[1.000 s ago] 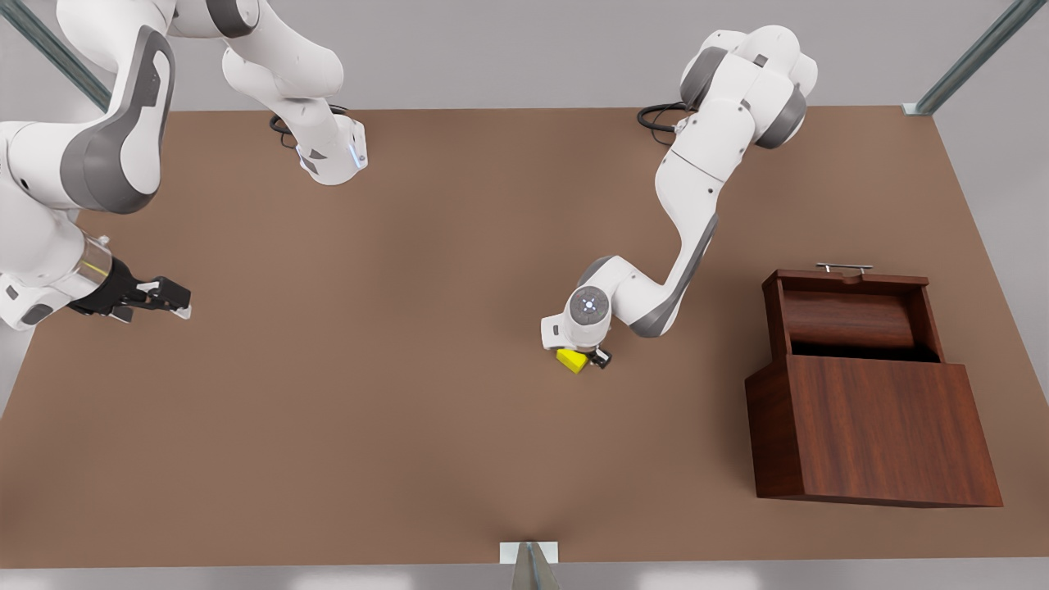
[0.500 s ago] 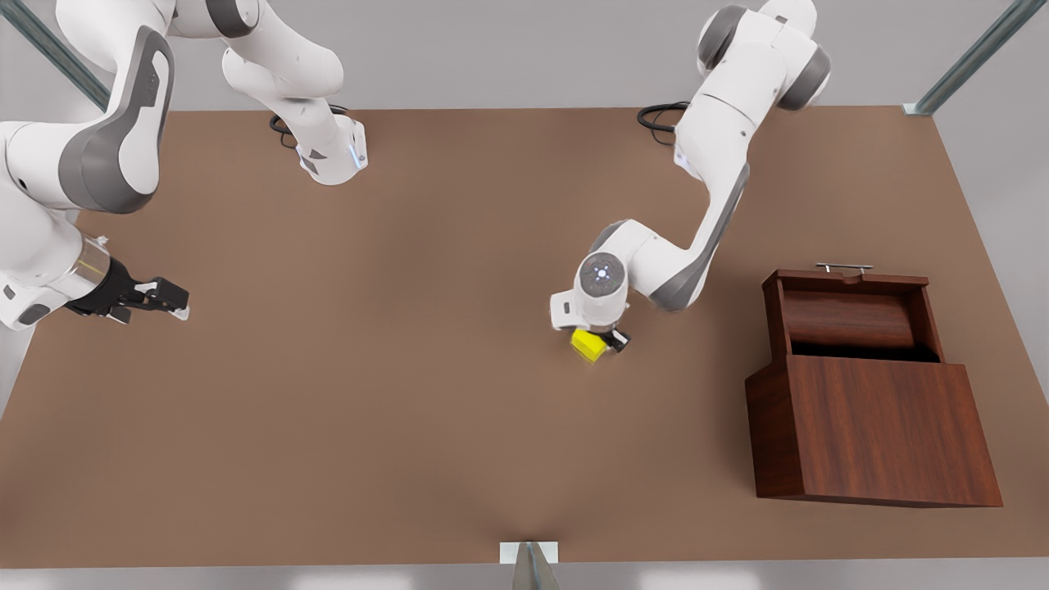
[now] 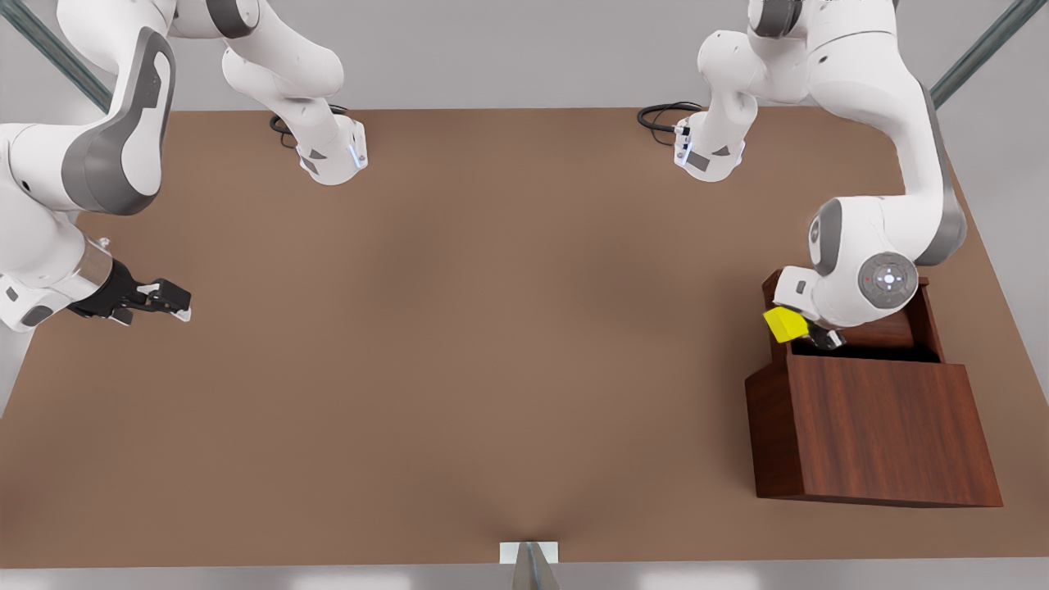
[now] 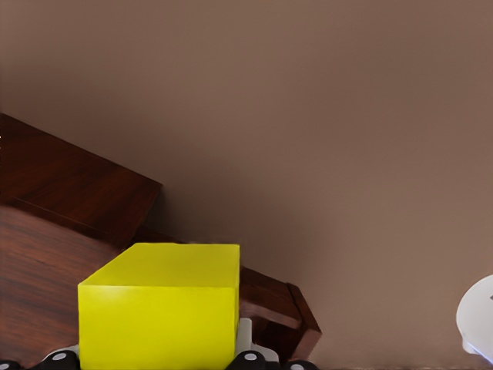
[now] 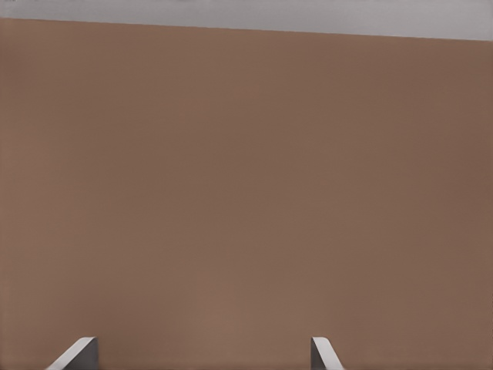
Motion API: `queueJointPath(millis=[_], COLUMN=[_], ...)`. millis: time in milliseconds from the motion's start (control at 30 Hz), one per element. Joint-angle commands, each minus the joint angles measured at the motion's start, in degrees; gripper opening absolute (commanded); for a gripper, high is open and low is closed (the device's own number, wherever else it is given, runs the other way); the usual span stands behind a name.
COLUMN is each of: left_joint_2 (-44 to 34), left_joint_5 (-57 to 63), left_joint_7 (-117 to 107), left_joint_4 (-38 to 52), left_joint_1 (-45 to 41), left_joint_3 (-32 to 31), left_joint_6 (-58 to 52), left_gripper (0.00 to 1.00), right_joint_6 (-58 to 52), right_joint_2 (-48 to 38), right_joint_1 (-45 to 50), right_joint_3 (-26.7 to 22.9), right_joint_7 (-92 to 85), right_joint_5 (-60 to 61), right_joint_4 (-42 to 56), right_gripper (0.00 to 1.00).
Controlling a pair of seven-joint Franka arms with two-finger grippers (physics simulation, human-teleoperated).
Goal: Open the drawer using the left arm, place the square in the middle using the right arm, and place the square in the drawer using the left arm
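The yellow square hangs in the air with my left gripper shut on it, at the front view's right. It sits over the left wall of the drawer, which stands pulled out of the dark wood cabinet. The left wrist view has the square between the fingertips, with the cabinet's wood beneath and beside it. My right gripper waits open at the front view's far left, low over the table; its fingertips frame bare tabletop. The middle of the table is bare brown surface.
Both arm bases stand at the table's far edge with black cables beside them. A small metal bracket sits at the near edge. The left arm's wrist covers the back of the drawer.
My left gripper lifted the square off the table's middle and carried it to the front view's right, up to the open drawer. The right arm stayed put.
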Motion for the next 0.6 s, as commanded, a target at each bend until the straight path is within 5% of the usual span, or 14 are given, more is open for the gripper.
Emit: queueJointPath(millis=[0, 233, 267, 300, 567], left_joint_2=[0.04, 1.71, 1.97, 2.85, 3.29], left_joint_5=[-0.62, -0.62, -0.62, -0.62, -0.71], left_joint_7=[1.08, 11.55, 11.64, 12.16, 6.65], left_joint_4=[-0.26, -4.13, -4.13, -4.13, -3.26], left_joint_1=[-0.18, 1.4, 1.58, 1.58, 1.58], left_joint_3=[0.68, 8.77, 8.77, 8.86, 9.3], left_joint_6=[0.16, 3.32, 3.23, 3.23, 0.96], left_gripper=[0.69, 0.71, 0.78, 1.0, 1.0], right_joint_6=[0.0, 0.0, 0.0, 0.0, -0.18], right_joint_2=[0.0, 0.0, 0.0, 0.0, -0.18], right_joint_1=[-0.02, -0.02, -0.02, -0.02, -0.02], right_joint_3=[0.0, 0.0, 0.0, 0.0, -0.09], right_joint_7=[0.0, 0.0, 0.0, 0.0, 0.0], right_joint_5=[0.0, -0.09, -0.09, -0.09, 0.0], right_joint_4=[0.0, 0.0, 0.0, 0.0, 0.0], right_gripper=[1.0, 1.0, 1.0, 1.0, 1.0])
